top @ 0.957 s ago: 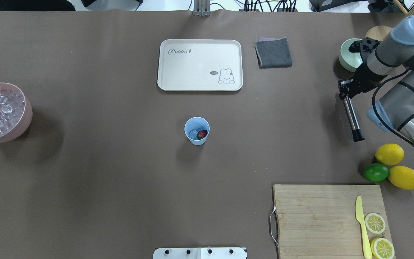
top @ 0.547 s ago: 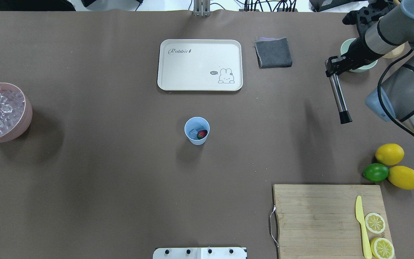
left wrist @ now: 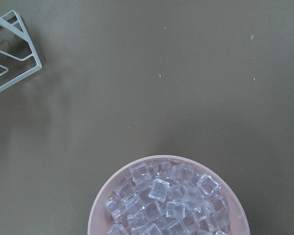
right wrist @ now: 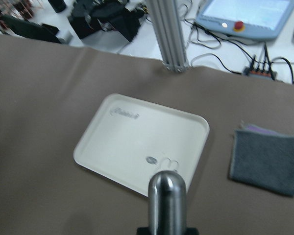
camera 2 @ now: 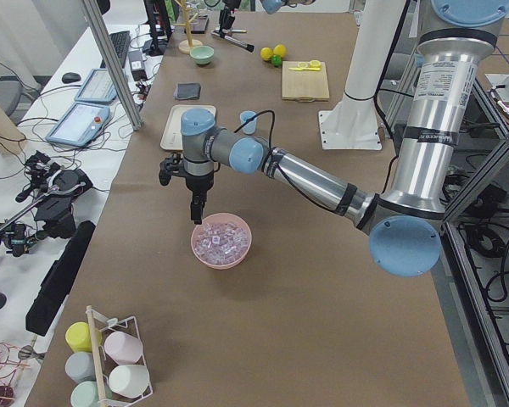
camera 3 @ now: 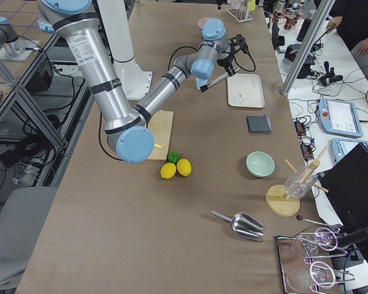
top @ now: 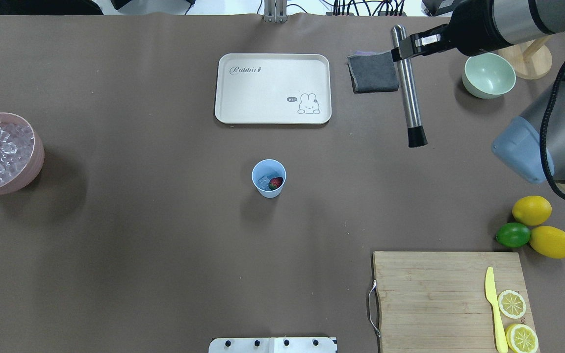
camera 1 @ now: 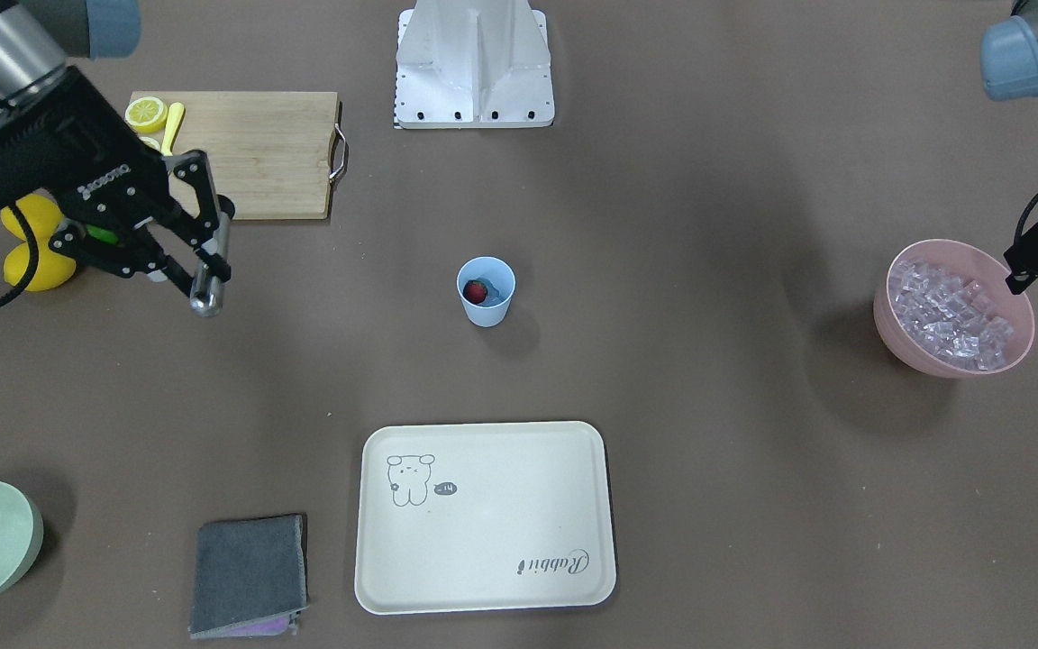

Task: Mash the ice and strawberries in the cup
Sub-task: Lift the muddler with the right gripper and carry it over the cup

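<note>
The light blue cup (top: 269, 178) stands mid-table, also in the front view (camera 1: 486, 290). In it lie a red strawberry (top: 275, 183) and clear ice (top: 263, 182). My right gripper (top: 402, 49) is shut on a steel muddler (top: 409, 93), held in the air on the near side of the grey cloth, far right of the cup; it also shows in the front view (camera 1: 210, 270). My left gripper (camera 1: 1016, 278) hangs over the rim of the pink bowl (top: 37, 157) full of ice cubes (left wrist: 166, 205). Its fingers are too small to tell open from shut.
A cream tray (top: 272, 88) lies beyond the cup. A grey cloth (top: 373, 72) and a pale green bowl (top: 488, 75) sit at the far right. Two lemons (top: 531, 210), a lime (top: 513, 235) and a cutting board (top: 439, 294) with a yellow knife (top: 493, 309) are at the near right.
My right arm has carried the muddler away from the right edge, up and toward the far left, to the near side of the grey cloth. The cup and the left arm have not moved.
</note>
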You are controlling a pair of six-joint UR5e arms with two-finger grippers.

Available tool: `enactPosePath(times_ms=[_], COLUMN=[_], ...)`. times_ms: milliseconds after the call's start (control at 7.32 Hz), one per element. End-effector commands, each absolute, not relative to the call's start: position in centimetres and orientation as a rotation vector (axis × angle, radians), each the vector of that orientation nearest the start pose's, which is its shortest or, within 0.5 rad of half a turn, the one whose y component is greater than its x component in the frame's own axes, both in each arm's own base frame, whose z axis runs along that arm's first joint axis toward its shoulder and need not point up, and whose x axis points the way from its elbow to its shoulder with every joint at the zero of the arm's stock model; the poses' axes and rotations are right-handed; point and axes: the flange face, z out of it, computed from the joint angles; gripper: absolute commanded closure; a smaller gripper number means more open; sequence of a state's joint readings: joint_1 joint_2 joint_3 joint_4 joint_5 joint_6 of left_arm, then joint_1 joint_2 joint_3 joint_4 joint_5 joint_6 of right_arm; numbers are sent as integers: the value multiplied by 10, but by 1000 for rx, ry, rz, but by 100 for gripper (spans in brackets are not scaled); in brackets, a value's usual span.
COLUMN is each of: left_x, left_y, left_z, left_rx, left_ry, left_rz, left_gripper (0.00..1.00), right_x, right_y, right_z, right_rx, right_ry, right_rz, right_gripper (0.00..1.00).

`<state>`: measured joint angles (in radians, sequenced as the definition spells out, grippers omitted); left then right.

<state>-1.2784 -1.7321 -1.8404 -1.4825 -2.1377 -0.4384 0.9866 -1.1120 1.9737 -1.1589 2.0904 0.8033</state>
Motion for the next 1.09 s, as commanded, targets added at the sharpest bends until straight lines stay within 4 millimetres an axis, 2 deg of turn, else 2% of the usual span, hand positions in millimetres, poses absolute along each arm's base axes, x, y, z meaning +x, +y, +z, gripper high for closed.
enactPosePath(times_ms=[0, 273, 547, 683, 820, 957], left_x=[87, 88, 88, 87, 87, 87], left_y=[-553, -553, -551, -548, -547, -546], left_z=[475, 482, 485, 490, 492, 493], left_rx=[101, 89, 83, 74, 71, 69], left_ry=[641, 644, 645, 644, 643, 642], left_rz=[-40, -40, -41, -44, -45, -45], left_gripper=[2, 2, 2, 2, 2, 2], right_x=[-270, -347, -413, -424, -434, -445], right_y=[-473, -422, -378, -374, -381, -382], right_z=[132, 125, 132, 139, 150, 146], right_rx=[953, 1115, 1185, 1232, 1252, 1268], right_ry=[-1281, -1341, -1296, -1282, -1256, -1268], right_rz=[-58, 46, 145, 168, 205, 227], right_gripper=[100, 100, 100, 100, 100, 100])
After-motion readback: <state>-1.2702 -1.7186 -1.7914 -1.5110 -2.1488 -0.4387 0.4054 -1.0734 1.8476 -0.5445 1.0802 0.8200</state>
